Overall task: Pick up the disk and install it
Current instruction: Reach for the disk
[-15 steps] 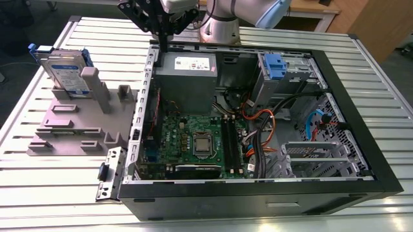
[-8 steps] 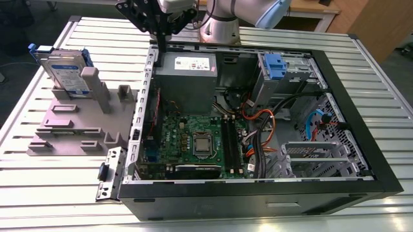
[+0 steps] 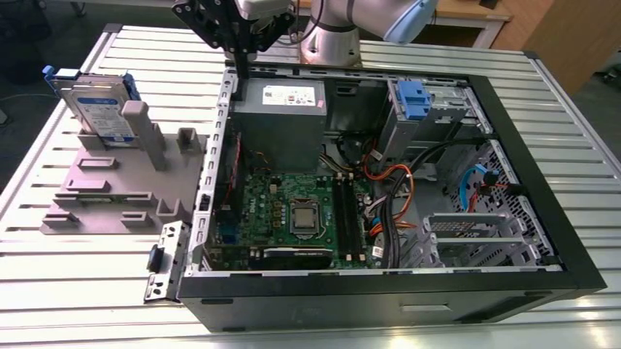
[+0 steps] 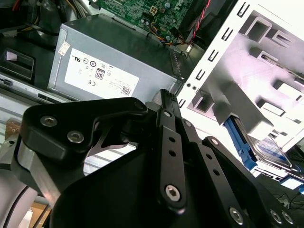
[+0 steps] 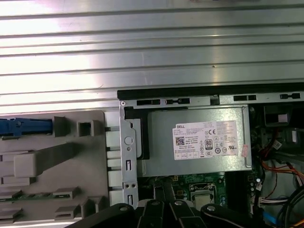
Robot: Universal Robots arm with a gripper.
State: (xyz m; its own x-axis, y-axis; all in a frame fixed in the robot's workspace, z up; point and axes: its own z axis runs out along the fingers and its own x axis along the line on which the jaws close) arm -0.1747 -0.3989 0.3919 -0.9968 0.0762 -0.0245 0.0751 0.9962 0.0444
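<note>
A robot gripper (image 3: 243, 51) hangs over the rear wall of an open computer case (image 3: 572, 247), jaws closed together and empty. The disk (image 3: 102, 109) stands upright in a grey holder (image 3: 107, 182), near the desk's (image 3: 78, 291) far corner on the exterior view's left.

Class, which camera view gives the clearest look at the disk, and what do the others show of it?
The exterior view: the disk stands on edge in the grey holder, label face showing. In the second wrist view the disk is partly covered by the holder; in the first wrist view its blue frame shows edge-on.
</note>
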